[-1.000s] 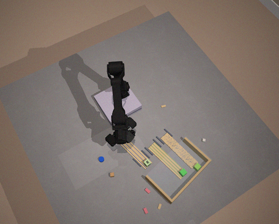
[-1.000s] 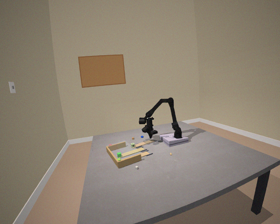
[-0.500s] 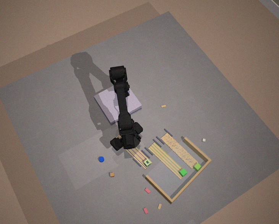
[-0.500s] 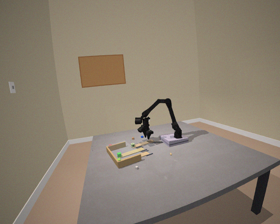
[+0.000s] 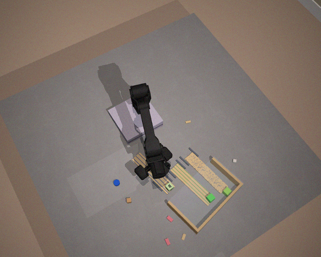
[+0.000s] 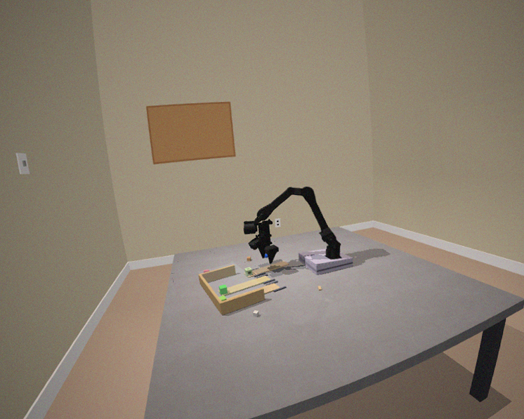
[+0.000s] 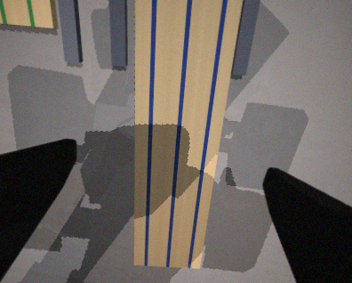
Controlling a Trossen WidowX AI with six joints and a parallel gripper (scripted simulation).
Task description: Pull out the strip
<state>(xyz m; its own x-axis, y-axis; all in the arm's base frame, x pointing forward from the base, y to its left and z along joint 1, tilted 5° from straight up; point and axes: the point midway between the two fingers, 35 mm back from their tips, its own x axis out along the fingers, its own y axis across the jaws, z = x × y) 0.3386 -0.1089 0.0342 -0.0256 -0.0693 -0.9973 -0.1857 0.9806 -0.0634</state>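
The labelled cube (image 5: 169, 186) (image 6: 248, 271), pale green with a black W, sits at the far end of the blue-lined wooden strip (image 5: 138, 158) (image 7: 166, 67). The strip's near end sticks out past the dark rails toward the arm's base. My gripper (image 6: 267, 260) (image 7: 172, 162) is open and empty, above the near part of this strip, with one finger to each side of it in the wrist view. The arm hides part of the strip and the fingertips in the top view. The cube is outside the wrist view.
A green-lined strip (image 5: 189, 183) bears a green cube (image 5: 210, 198) (image 6: 222, 289). A speckled strip (image 5: 206, 172) has a light green cube (image 5: 226, 191) at its far end. Wooden walls (image 5: 183, 217) (image 6: 243, 303) stand around the far side. A blue disc (image 5: 116, 182) and an orange block (image 5: 128, 200) lie nearby.
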